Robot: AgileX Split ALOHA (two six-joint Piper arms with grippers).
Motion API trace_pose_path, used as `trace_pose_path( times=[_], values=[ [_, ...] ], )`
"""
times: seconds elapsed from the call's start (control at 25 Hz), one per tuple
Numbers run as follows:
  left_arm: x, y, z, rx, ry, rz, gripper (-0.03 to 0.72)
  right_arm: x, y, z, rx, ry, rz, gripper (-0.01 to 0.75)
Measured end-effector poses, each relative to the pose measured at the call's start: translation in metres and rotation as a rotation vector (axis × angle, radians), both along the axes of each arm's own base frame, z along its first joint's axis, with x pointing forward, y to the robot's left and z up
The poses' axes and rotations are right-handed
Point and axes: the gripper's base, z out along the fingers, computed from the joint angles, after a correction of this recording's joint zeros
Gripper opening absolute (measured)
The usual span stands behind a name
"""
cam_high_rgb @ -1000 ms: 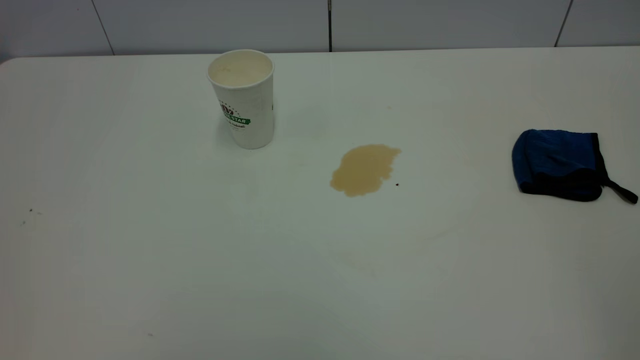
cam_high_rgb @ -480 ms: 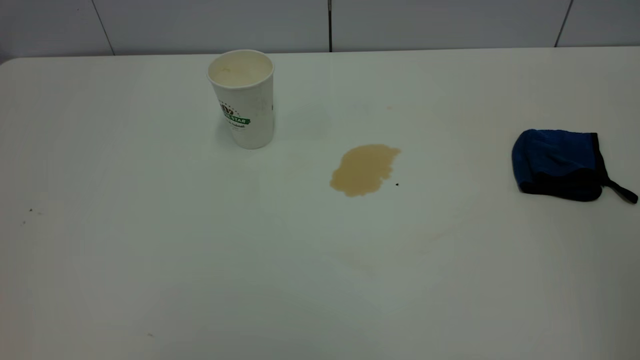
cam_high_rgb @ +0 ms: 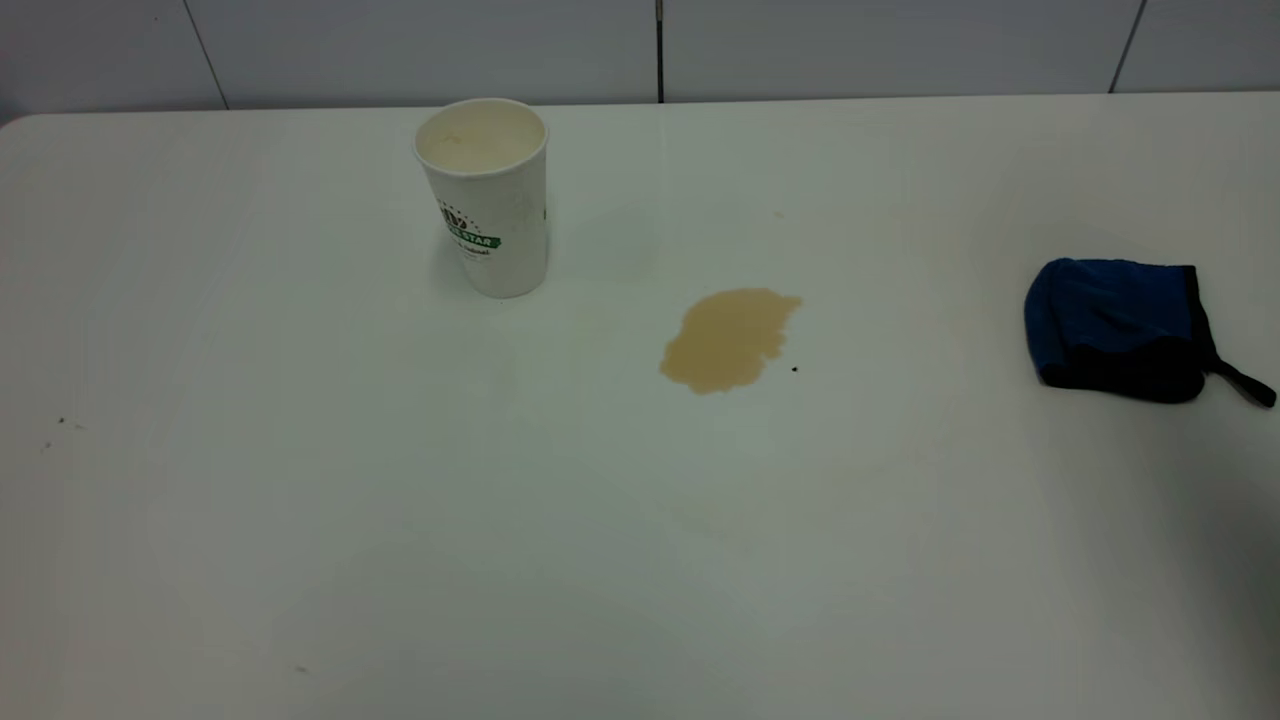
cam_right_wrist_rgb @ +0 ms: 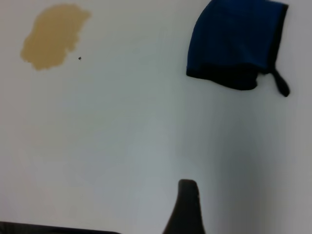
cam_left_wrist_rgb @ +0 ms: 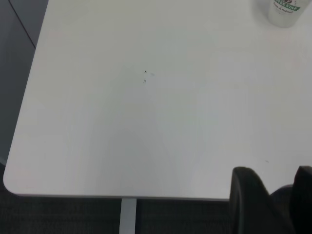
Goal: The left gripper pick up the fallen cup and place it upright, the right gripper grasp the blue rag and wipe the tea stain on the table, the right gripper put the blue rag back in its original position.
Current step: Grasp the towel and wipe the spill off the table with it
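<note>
The cup (cam_high_rgb: 487, 195) stands upright at the table's back left, with its base edge also in the left wrist view (cam_left_wrist_rgb: 285, 12). The tea stain (cam_high_rgb: 727, 338) lies mid-table and shows in the right wrist view (cam_right_wrist_rgb: 52, 35). The blue rag (cam_high_rgb: 1118, 328) lies at the far right, bunched, with its strap out to the right (cam_right_wrist_rgb: 234, 46). My left gripper (cam_left_wrist_rgb: 275, 183) is open and empty over the table's left front corner, far from the cup. My right gripper (cam_right_wrist_rgb: 187, 207) hovers short of the rag, not touching it. Neither gripper shows in the exterior view.
The white table (cam_high_rgb: 400, 520) carries a tiny black speck (cam_high_rgb: 795, 369) beside the stain and a few specks at the left (cam_high_rgb: 60, 422). The table's rounded left corner and edge show in the left wrist view (cam_left_wrist_rgb: 14, 187). A grey wall runs behind.
The cup, stain and rag have not moved. A dark shadow has spread onto the table's right front area, below the rag.
</note>
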Motion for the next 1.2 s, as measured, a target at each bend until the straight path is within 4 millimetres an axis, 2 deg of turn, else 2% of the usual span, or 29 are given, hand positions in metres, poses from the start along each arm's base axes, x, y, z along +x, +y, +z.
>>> trace_pose_path(
  times=[0.24,0.36,0.52,0.88,1.2],
  values=[
    [0.000,0.000,0.000,0.000,0.000,0.000,0.240,0.069,0.001,-0.059,0.045,0.117,-0.008,0.725],
    [0.000,0.000,0.000,0.000,0.000,0.000,0.240,0.094,0.000,-0.095,0.033,0.194,0.002,0.719],
    [0.000,0.000,0.000,0.000,0.000,0.000,0.240,0.123,-0.003,-0.133,0.000,0.253,0.023,0.713],
    [0.000,0.000,0.000,0.000,0.000,0.000,0.240,0.174,-0.013,-0.178,-0.036,0.284,0.034,0.707],
    [0.000,0.000,0.000,0.000,0.000,0.000,0.240,0.198,-0.038,-0.225,-0.035,0.363,0.002,0.698]
  ],
)
